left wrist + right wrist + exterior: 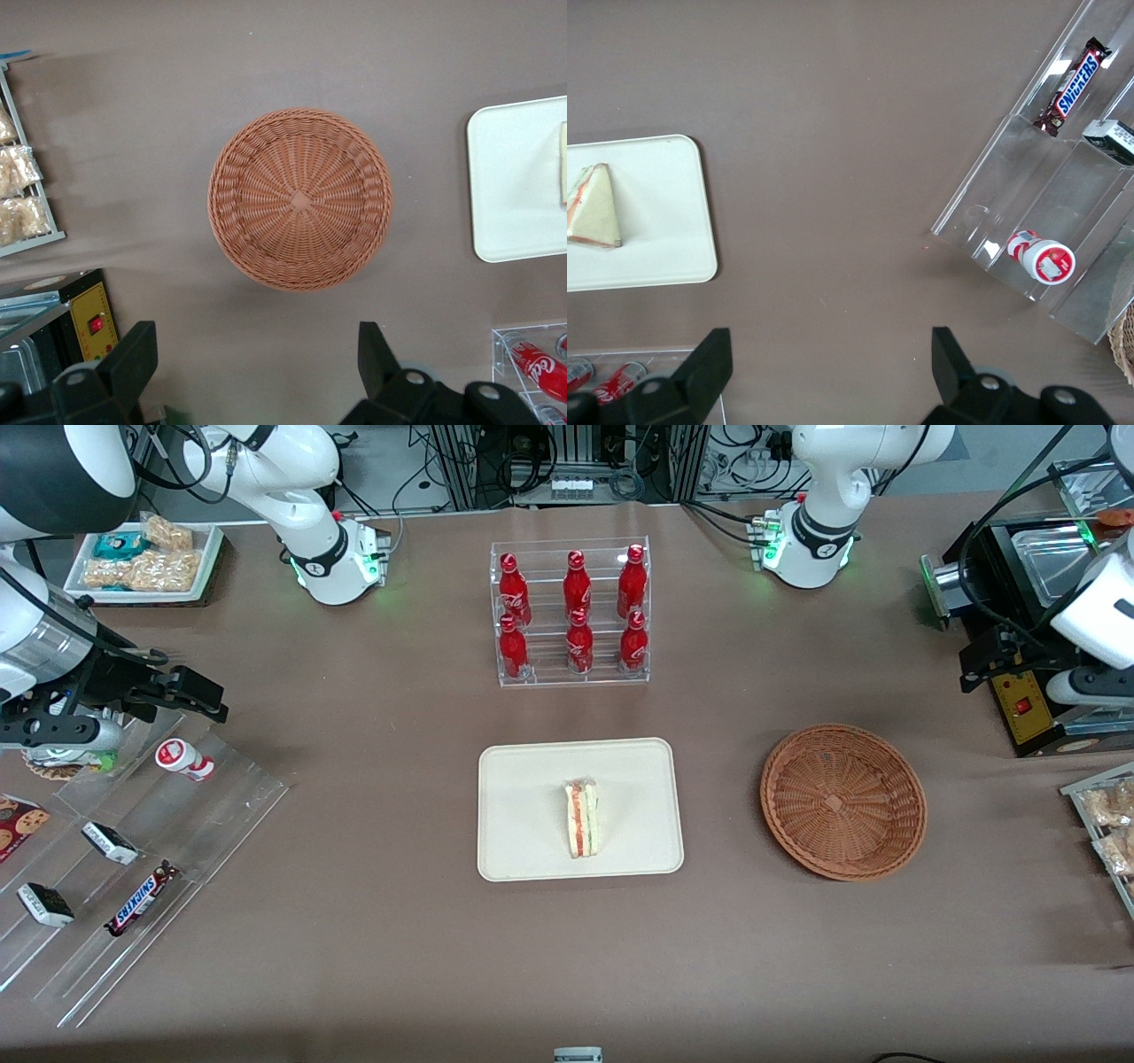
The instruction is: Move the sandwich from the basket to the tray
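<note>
Sandwich [582, 819] lies on the tray [523, 779], standing on one side with its striped cut edge facing up, roughly central and clear of every rim. Taking the tray as landmark: the basket [842, 802] sits beside it toward the working arm's end of the tabletop [372, 921], apart from it with a strip of bare brown surface between their edges. The basket holds nothing. The clear rack of red bottles [571, 613] stands farther from the front camera than the tray, with a gap between them. Stepped acrylic racks with snack bars [142, 899] lie toward the parked arm's end, well apart from the tray. The pincer [257, 354] hovers high above the basket, its fingers [133, 359] spread wide apart, gripping nothing.
</note>
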`<state>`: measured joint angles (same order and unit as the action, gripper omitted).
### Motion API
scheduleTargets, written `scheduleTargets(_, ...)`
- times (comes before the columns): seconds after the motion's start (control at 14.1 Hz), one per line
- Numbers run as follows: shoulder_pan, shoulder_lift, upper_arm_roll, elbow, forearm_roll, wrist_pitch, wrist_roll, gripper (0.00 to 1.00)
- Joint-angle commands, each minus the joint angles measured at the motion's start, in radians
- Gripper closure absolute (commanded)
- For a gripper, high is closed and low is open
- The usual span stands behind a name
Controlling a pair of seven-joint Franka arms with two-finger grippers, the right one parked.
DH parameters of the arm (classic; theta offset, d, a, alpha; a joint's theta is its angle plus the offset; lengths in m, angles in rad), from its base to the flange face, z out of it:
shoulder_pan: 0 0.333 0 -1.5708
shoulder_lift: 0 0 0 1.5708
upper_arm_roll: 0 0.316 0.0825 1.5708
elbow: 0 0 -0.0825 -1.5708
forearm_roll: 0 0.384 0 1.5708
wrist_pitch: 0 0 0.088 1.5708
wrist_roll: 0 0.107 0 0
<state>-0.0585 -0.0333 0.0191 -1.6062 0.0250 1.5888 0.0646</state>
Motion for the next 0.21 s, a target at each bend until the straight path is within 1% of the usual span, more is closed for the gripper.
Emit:
scheduleTargets(0.0,0.006,-0.011,0.008,0.008,-0.037,-0.006,0.021,0.0)
scheduleTargets(0.14,0.002,-0.008,0.021,0.009,-0.068,-0.009,0.018,0.0)
